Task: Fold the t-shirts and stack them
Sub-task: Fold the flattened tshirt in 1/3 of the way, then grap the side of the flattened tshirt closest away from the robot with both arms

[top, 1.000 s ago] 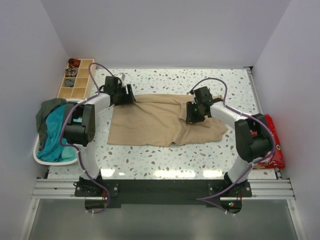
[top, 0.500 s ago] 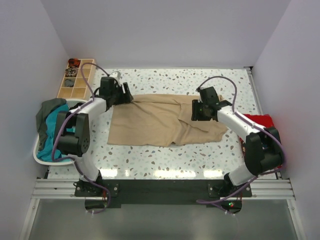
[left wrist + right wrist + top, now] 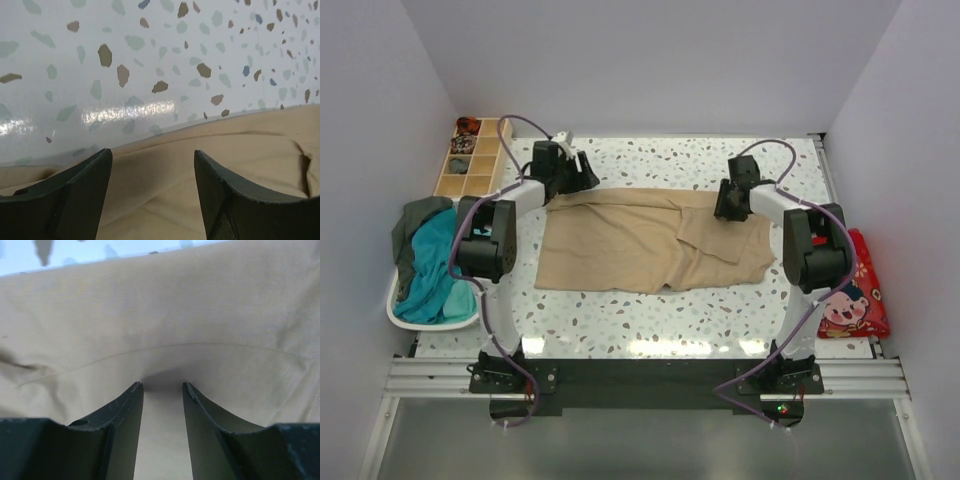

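Having moved up to the top edge of the large sandy-beige cloth t-shirt (image 3: 620, 250), the left gripper (image 3: 152, 160) gapes wide. The right gripper (image 3: 162, 387) stands narrow, hold unclear; likely readying a fold.

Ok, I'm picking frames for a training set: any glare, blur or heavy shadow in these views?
Top external: sharp, with bright reflections along the table's near edge. Left wrist: a glare streak on the table, fingers slightly soft. Right wrist: the beige t-shirt fills the view, softly focused, with a dark shadow at the fingertips.
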`<act>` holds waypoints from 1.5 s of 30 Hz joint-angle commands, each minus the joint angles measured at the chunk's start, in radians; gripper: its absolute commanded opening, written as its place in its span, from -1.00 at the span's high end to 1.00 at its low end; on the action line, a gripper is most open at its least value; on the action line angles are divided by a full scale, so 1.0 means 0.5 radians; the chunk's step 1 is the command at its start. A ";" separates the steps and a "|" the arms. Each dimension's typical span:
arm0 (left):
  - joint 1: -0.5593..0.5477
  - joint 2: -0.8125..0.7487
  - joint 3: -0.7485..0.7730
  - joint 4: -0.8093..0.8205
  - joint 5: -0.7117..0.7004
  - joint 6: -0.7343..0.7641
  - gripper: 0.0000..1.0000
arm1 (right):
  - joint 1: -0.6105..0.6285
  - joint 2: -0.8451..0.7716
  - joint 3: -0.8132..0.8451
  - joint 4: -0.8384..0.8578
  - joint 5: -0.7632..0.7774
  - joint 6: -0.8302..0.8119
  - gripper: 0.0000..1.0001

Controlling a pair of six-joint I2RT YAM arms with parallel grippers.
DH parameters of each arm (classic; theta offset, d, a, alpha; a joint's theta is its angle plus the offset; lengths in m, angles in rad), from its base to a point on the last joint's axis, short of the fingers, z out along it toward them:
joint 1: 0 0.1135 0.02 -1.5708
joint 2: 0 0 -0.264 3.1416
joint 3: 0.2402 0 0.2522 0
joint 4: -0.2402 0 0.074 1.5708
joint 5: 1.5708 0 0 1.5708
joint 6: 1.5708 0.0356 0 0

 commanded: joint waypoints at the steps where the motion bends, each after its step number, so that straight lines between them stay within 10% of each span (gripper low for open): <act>1: -0.015 0.076 0.055 -0.029 0.126 0.023 -0.42 | -0.084 0.075 0.110 0.054 0.046 0.017 0.17; 21: 0.096 0.659 0.884 -0.370 0.163 0.222 -0.44 | -0.219 0.772 1.142 -0.238 -0.226 -0.078 0.07; 30: 0.019 -0.046 0.344 0.078 0.096 0.213 -0.46 | -0.216 -0.082 0.498 -0.011 -0.341 -0.119 -0.03; 45: -0.174 -1.485 -1.739 0.468 -0.503 -0.437 -0.43 | -0.216 -1.093 -1.190 0.480 -0.426 0.339 -0.06</act>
